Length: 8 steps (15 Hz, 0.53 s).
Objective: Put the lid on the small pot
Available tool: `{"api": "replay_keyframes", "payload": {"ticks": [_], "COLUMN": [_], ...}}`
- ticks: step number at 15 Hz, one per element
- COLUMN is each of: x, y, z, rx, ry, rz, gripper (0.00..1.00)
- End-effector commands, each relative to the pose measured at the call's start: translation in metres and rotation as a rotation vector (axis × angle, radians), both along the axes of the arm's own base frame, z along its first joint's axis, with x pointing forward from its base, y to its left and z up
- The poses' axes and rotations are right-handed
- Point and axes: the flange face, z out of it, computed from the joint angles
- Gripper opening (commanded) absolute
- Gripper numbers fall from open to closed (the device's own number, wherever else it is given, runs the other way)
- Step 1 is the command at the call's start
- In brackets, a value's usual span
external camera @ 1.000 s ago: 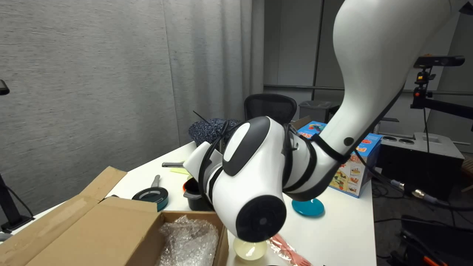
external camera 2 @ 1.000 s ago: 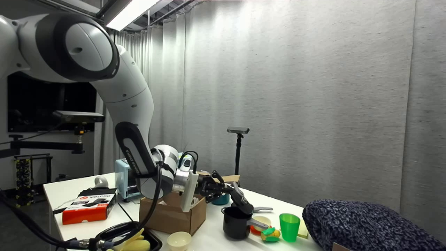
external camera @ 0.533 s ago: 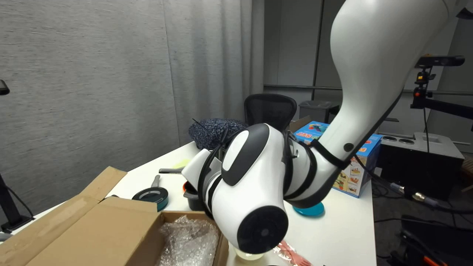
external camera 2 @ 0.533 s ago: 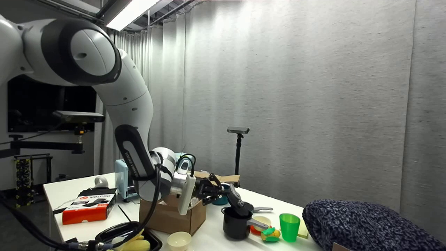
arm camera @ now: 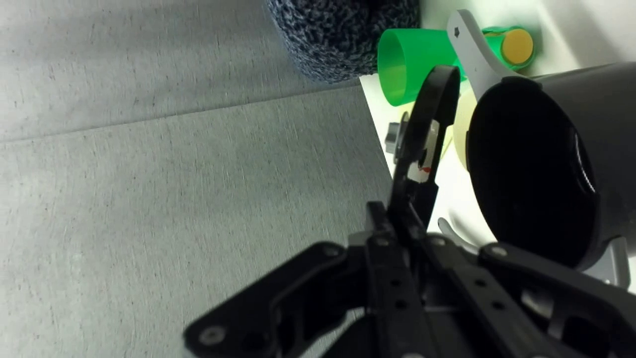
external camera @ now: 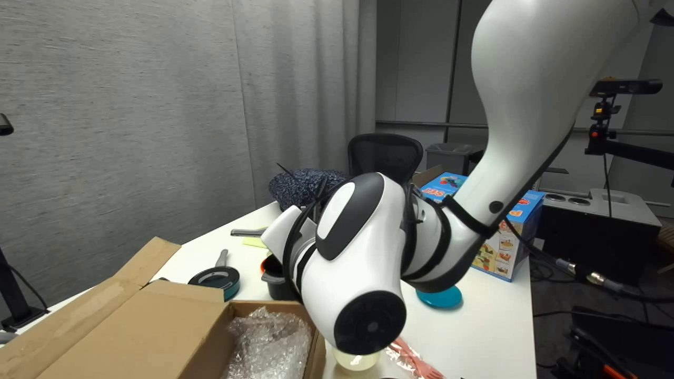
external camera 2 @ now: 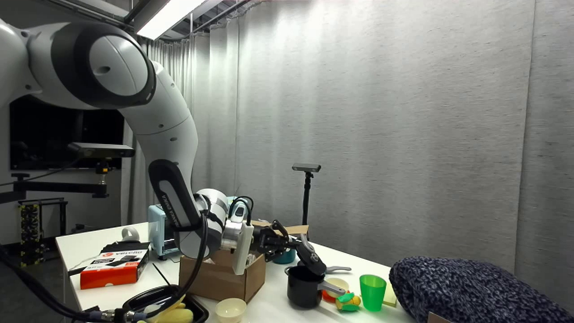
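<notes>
The small pot [external camera 2: 305, 287] is black and stands upright on the table with a grey handle. Its dark open mouth faces the camera in the wrist view [arm camera: 531, 174], and part of it shows beside the arm in an exterior view [external camera: 279, 287]. My gripper [external camera 2: 293, 242] is shut on the dark lid [external camera 2: 311, 259] by its edge. The lid is tilted steeply, with its lower edge over the pot's mouth; I cannot tell whether they touch. In the wrist view the lid [arm camera: 422, 134] stands nearly edge-on beyond the fingertips [arm camera: 397, 223], beside the pot's mouth.
A green cup [external camera 2: 373, 292], a yellow-green toy [external camera 2: 348, 302] and a cream bowl [external camera 2: 337, 284] stand close to the pot. A cardboard box [external camera 2: 224, 279] is beneath the wrist. A teal pan [external camera: 218, 279] lies behind. A dark blanket [external camera 2: 471, 287] covers one corner.
The arm dipped and the lid moved down and back toward the box half a second ago. Now both have risen again, close to where they were. The lid stayed gripped and the pot stayed put.
</notes>
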Motion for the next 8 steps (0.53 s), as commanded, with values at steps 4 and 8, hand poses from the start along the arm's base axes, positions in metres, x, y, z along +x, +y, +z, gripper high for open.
{"api": "replay_keyframes", "payload": {"ticks": [4,8], "x": [0.001,0.001], "y": [-0.005,0.003], "z": [-0.004,-0.011], "rx": [-0.053,-0.058], "ry": [-0.021,-0.012], "rz": [-0.006,0.013], "gripper": [0.02,0.02]}}
